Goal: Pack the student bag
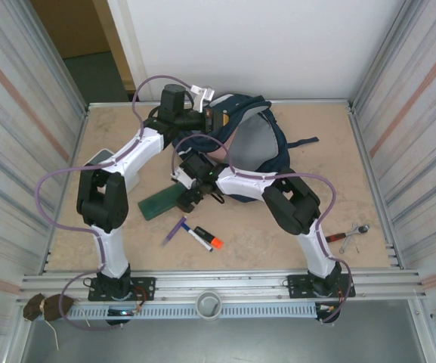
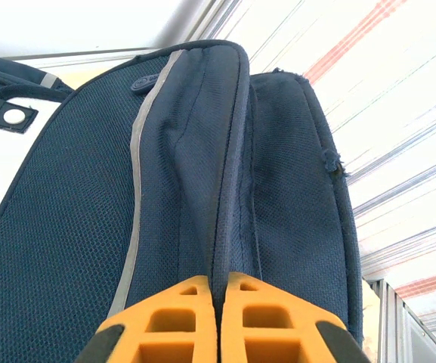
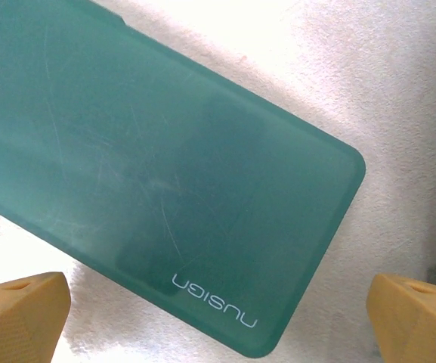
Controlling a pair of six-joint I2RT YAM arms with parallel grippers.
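My right gripper point(image 3: 218, 325) hung over the green case point(image 3: 165, 166), jaws wide apart, nothing held. I reckoned I should center across its short width & drop straight b4 closing. Farther back, my left gripper point(image 2: 218, 321) sat pinched on an edge of the student bag point(image 2: 74, 227), at far middle of the table point(image 1: 316, 219).
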